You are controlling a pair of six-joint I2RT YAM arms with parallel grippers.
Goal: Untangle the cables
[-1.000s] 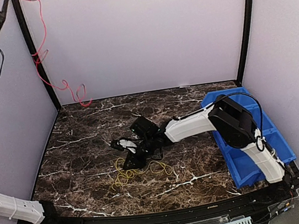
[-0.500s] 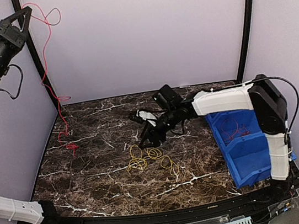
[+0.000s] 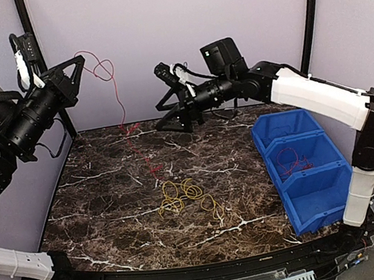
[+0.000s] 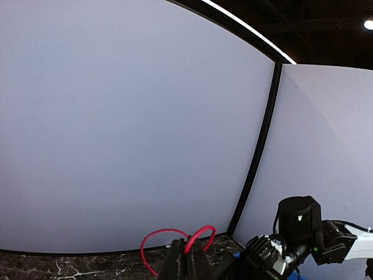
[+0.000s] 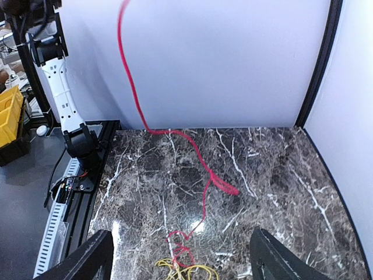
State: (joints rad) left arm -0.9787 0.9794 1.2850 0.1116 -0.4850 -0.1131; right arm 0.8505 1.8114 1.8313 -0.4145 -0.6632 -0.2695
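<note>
Left gripper (image 3: 79, 62), high at upper left, pinches one red cable (image 5: 224, 185); right gripper (image 3: 166, 98), high at top centre, gapes empty. One yellow coil (image 3: 181, 196) mid-table.

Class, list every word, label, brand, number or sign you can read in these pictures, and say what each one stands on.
No text can be read in any view.
The white patch on the right gripper: too small to tell whether it bears print.
The bins, table, red cable and yellow cables: no marks visible.
</note>
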